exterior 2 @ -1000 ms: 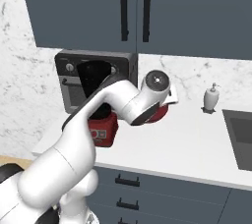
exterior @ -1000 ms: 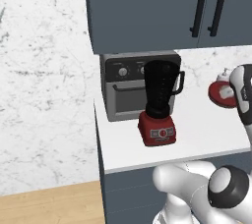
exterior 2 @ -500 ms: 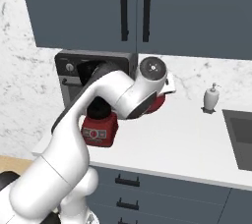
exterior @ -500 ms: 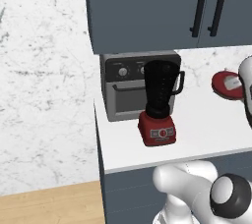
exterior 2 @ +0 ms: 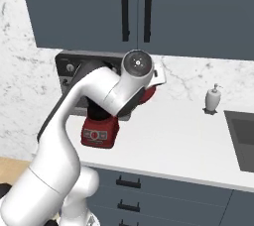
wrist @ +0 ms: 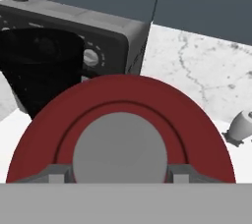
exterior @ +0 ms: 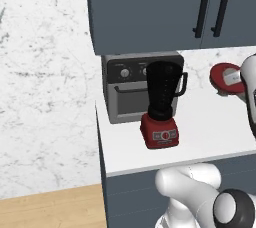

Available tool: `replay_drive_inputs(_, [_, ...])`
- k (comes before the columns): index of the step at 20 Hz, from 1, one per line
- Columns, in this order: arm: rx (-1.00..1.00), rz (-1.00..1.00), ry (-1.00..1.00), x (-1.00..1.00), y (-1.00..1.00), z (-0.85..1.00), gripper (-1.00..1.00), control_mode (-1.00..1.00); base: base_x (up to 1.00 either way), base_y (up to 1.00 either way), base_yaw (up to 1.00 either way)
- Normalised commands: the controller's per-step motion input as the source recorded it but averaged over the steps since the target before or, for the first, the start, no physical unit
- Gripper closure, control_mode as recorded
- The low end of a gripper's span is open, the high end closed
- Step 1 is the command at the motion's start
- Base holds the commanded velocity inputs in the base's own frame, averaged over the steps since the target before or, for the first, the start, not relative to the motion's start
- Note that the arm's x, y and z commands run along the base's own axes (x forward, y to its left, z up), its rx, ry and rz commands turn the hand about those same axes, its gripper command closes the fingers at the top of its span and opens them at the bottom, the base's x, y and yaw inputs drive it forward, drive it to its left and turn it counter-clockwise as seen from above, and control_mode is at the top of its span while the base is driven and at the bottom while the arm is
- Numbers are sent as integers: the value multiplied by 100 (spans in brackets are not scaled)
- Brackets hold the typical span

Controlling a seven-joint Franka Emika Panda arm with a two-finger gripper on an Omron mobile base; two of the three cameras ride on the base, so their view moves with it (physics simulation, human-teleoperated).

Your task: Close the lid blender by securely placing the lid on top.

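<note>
The blender, a near-black jar [exterior: 162, 89] on a squat red base [exterior: 160, 132], stands on the white counter in front of the toaster oven, its top uncovered. Up in the air to its right, about level with the jar's rim, is the red lid [exterior: 224, 78] with its pale grey cap, tilted. My gripper [exterior: 235, 79] is shut on it. In the hand view the lid [wrist: 123, 115] spreads across the lower half with the fingertips [wrist: 58, 173] at the cap's sides, and the jar [wrist: 39, 66] lies to its upper left. From the right, my arm hides most of the jar; the base [exterior 2: 100, 132] and the lid's edge [exterior 2: 150, 94] show.
A grey toaster oven [exterior: 125, 94] with knobs stands right behind the blender. Dark cabinets [exterior: 165, 7] hang close above. A soap dispenser [exterior 2: 213, 99] and a sink [exterior 2: 243, 138] are at the counter's right.
The gripper has carried the lid upward off the counter and a little left toward the blender. The blender has not moved.
</note>
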Motion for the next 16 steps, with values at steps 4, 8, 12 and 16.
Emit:
replay_drive_inputs(4, [0, 0, -5, -12, 32, 47, 100, -100, 0, 0, 0])
replay_drive_inputs(8, [0, 1, 0, -13, 38, 44, 100, -100, 0, 0, 0])
replay_drive_inputs(12, [0, 2, 0, -13, 44, 41, 100, -100, 0, 0, 0])
replay_drive_inputs(16, [0, 2, 0, -10, 37, 39, 100, -100, 0, 0, 0])
